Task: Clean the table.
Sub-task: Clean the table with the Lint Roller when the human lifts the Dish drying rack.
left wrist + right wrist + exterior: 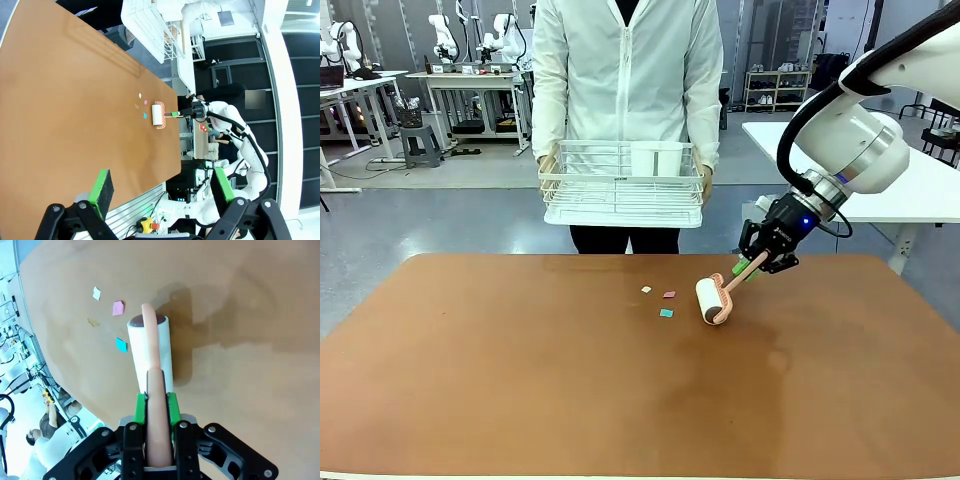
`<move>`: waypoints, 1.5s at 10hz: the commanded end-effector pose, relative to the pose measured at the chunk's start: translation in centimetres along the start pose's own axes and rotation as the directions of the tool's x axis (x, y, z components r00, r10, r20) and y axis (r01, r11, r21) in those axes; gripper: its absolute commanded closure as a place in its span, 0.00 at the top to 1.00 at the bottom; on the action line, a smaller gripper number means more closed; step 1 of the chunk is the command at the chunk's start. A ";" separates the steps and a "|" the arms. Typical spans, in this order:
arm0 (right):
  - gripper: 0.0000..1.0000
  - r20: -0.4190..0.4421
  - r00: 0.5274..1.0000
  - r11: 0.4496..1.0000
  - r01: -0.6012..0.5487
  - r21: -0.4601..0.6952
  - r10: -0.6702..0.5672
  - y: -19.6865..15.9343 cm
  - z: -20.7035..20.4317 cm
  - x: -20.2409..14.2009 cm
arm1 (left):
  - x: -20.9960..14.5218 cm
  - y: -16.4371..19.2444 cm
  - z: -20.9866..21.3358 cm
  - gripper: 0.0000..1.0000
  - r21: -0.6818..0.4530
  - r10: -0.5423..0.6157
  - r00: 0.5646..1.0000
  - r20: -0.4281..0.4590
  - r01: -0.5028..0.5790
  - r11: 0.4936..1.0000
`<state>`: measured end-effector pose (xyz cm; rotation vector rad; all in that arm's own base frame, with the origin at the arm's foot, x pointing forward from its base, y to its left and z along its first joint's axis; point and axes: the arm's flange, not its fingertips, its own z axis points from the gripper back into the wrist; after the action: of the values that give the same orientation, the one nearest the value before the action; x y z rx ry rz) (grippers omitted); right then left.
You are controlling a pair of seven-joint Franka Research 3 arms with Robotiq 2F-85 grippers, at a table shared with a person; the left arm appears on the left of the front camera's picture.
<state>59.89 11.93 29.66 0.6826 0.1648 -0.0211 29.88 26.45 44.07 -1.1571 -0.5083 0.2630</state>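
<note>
My right fingers grip the lint roller, its drum on the tabletop just right of the paper scraps.

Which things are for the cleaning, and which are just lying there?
For the job: white lint roller with pink handle, in the right gripper; small paper scraps; reddish-brown table.
Just about: white wire basket; white side table.
</note>
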 end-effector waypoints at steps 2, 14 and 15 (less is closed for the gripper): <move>0.21 -0.003 0.998 0.998 0.068 -0.003 -0.068 1.5 -4.9 0.1 | -0.1 -0.1 0.3 1.00 -0.008 -0.005 1.000 0.008 0.005 1.000; 0.21 -0.049 0.998 0.997 -0.038 0.070 0.041 14.6 -14.1 0.1 | -0.1 -0.1 0.3 1.00 -0.008 -0.005 1.000 0.008 0.005 1.000; 0.21 -0.044 0.997 0.994 -0.054 0.094 0.059 15.8 -14.2 0.2 | -0.1 -0.1 0.3 1.00 -0.008 -0.005 1.000 0.008 0.005 1.000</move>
<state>59.22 31.02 28.87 0.7527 0.1531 0.0461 29.89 26.45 44.07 -1.1570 -0.5081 0.2627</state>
